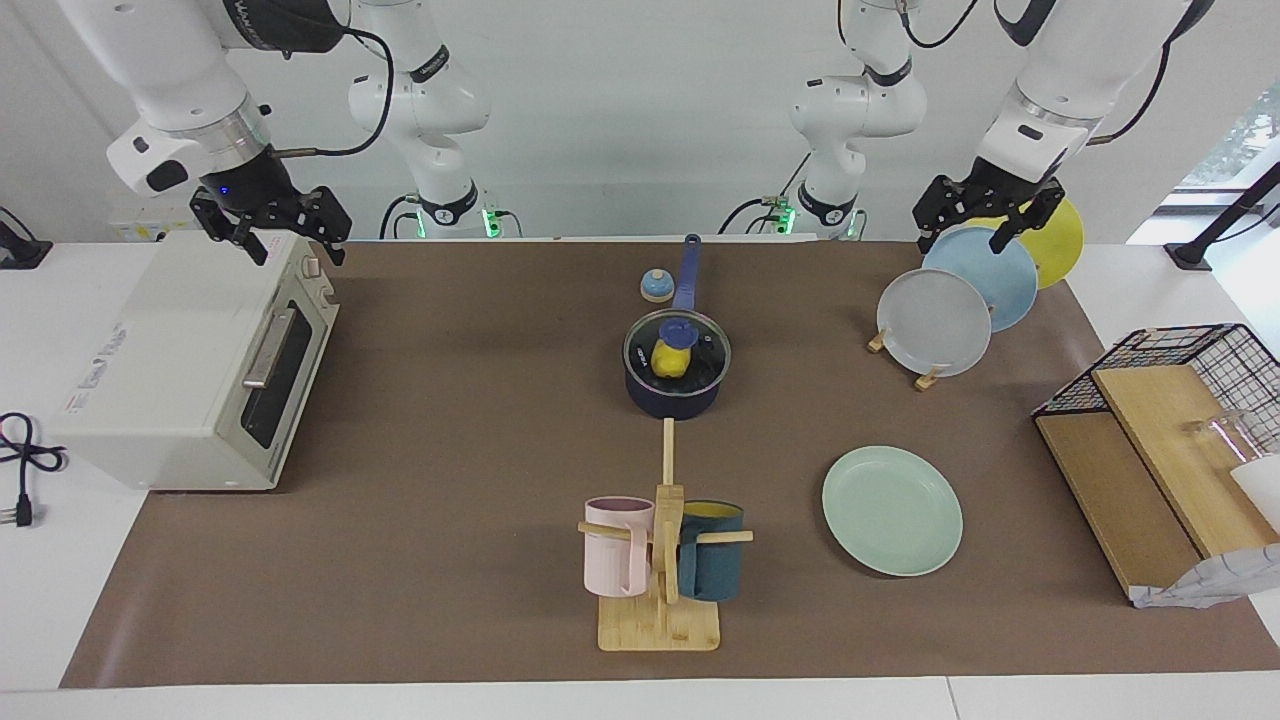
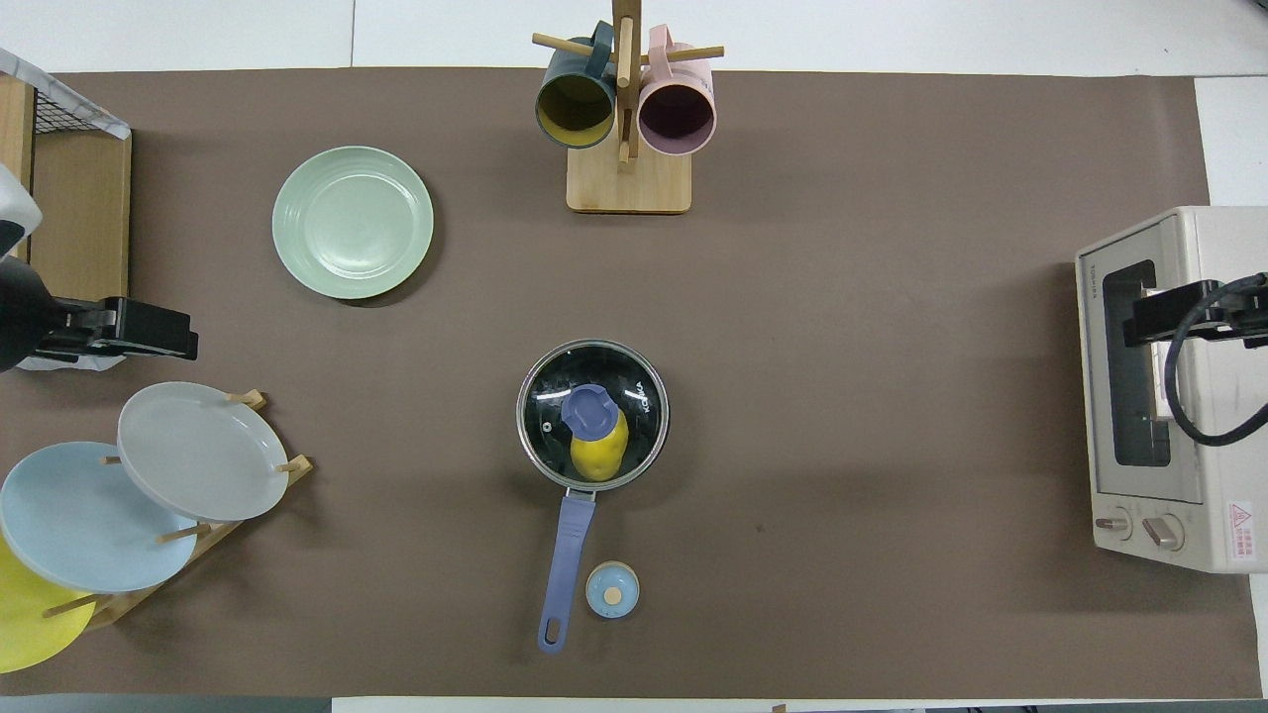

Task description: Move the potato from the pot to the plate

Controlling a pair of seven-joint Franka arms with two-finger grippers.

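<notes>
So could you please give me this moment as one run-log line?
potato: in pot, glass lid on | mint-green plate: bare | left gripper: open over plate rack | right gripper: open over toaster oven

The potato [image 1: 669, 358] lies in the pot [image 1: 676, 392], nearer the robots than the plate [image 1: 891, 510]

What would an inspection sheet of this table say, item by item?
Surface: brown mat over a white table.
Job's things: potato in the pot, under a glass lid; mint-green plate lies bare, toward the left arm's end.
Clutter: toaster oven; mug tree with pink mug and teal mug; plate rack with three plates; small blue bell; wire basket.
Grippers: left gripper open over the plate rack; right gripper open over the toaster oven; both wait.
Cables: black cord beside the oven.
Surroundings: white wall.
</notes>
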